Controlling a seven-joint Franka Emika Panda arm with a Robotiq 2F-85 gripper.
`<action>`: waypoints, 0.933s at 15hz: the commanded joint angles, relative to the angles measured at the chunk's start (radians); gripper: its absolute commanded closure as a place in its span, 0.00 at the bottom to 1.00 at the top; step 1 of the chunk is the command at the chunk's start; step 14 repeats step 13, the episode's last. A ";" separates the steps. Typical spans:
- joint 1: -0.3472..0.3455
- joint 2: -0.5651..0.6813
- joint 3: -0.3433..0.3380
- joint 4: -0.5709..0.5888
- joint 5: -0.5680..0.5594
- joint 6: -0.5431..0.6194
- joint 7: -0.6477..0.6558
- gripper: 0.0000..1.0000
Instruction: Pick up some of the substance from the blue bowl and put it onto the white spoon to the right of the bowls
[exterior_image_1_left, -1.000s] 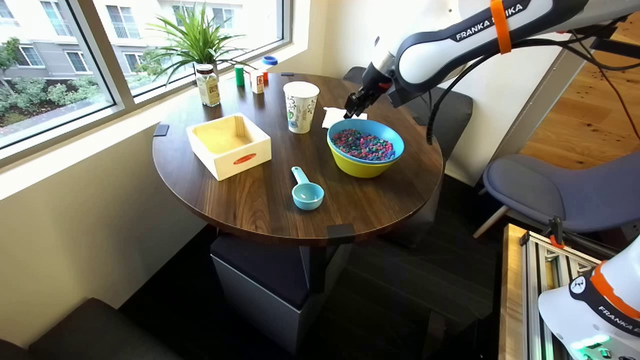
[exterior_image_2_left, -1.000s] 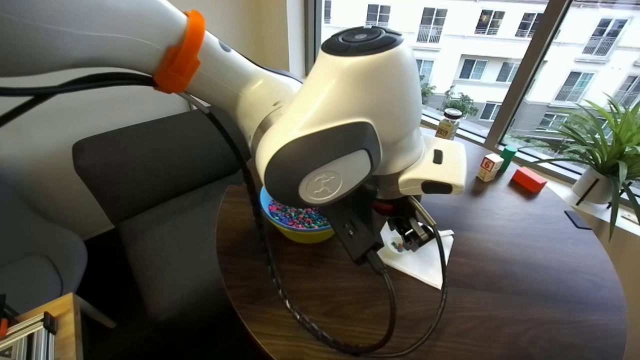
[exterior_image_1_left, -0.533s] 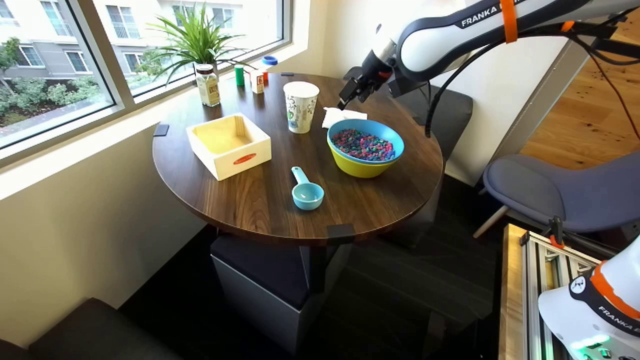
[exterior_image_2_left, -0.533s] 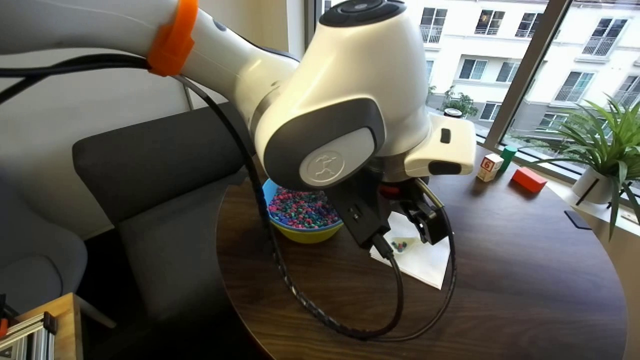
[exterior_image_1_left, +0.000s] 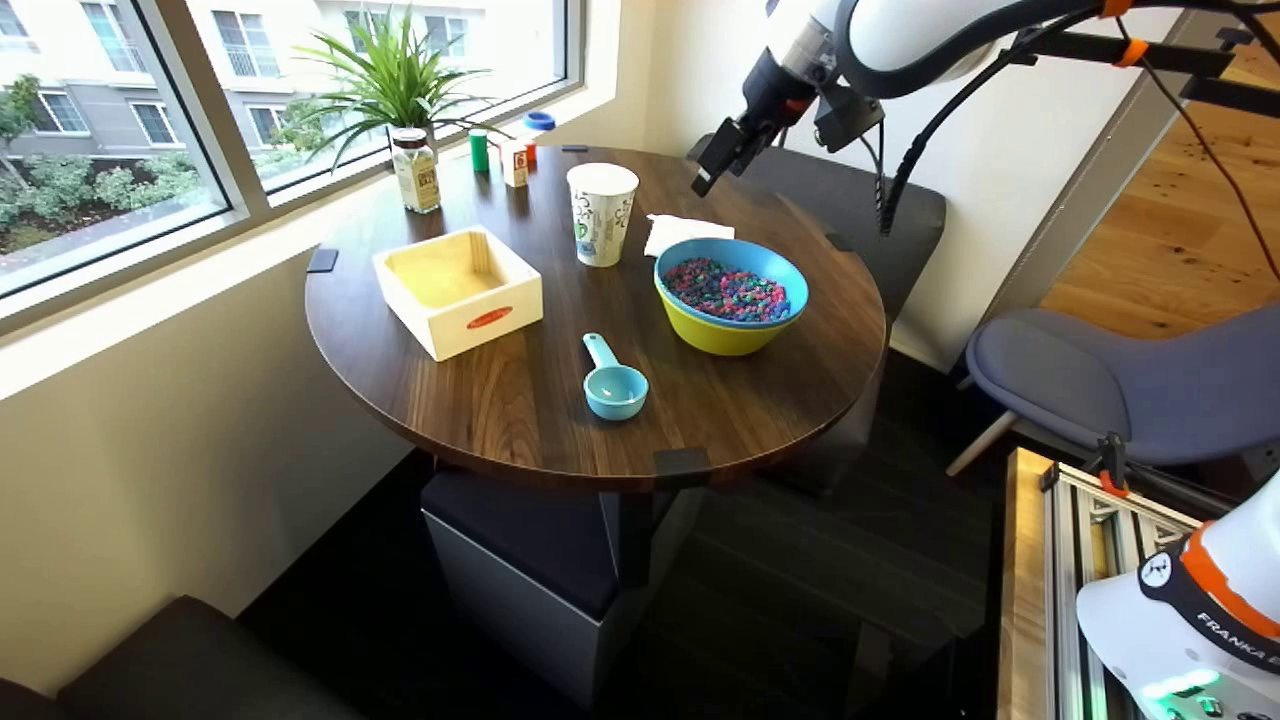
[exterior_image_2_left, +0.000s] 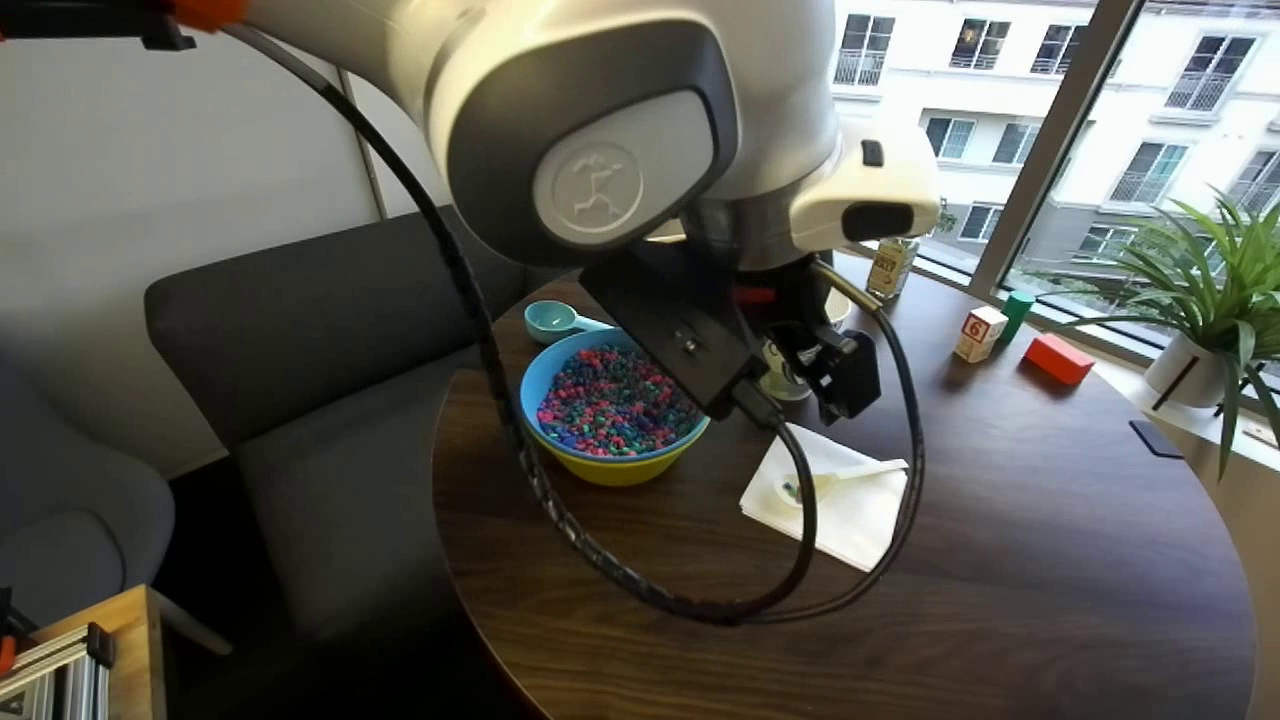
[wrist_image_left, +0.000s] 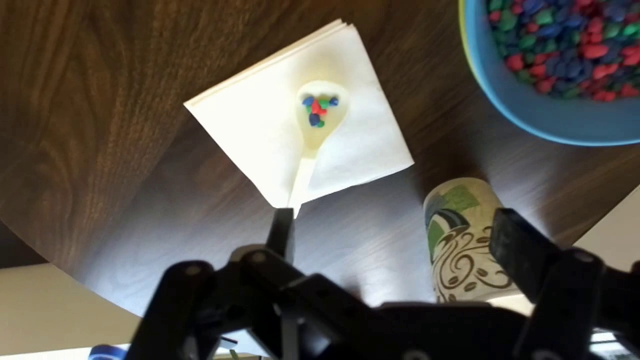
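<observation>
The blue bowl (exterior_image_1_left: 765, 260) stands nested in a yellow-green one and holds the substance (exterior_image_1_left: 720, 288), a heap of small purple, red, blue and green bits. Beside it, the white spoon (wrist_image_left: 304, 175) lies on a folded white napkin (wrist_image_left: 250, 120). Several red, blue and green bits (wrist_image_left: 316, 111) rest in the spoon's hollow. My gripper (wrist_image_left: 392, 230) is open, its fingers far apart with nothing held between them. In an exterior view the gripper (exterior_image_2_left: 842, 385) hangs above the table, over the far side of the napkin. The handle end of the spoon passes close to one fingertip in the wrist view.
A patterned paper cup (exterior_image_1_left: 602, 215) stands near the napkin, below my fingers in the wrist view. Farther off are a wooden box (exterior_image_1_left: 460, 300), a teal scoop (exterior_image_1_left: 615, 385), a glass jar (exterior_image_1_left: 415, 175), a lettered block (exterior_image_2_left: 980, 335) and a red block (exterior_image_2_left: 1058, 360).
My gripper has risen away from the napkin and spoon, and its fingers have spread wider. The bowl, spoon and napkin have stayed in place.
</observation>
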 joint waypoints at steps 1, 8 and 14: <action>0.012 -0.097 0.010 -0.047 0.012 -0.112 -0.110 0.00; 0.042 -0.146 0.011 -0.044 0.000 -0.184 -0.177 0.00; 0.045 -0.156 0.010 -0.058 0.000 -0.184 -0.186 0.00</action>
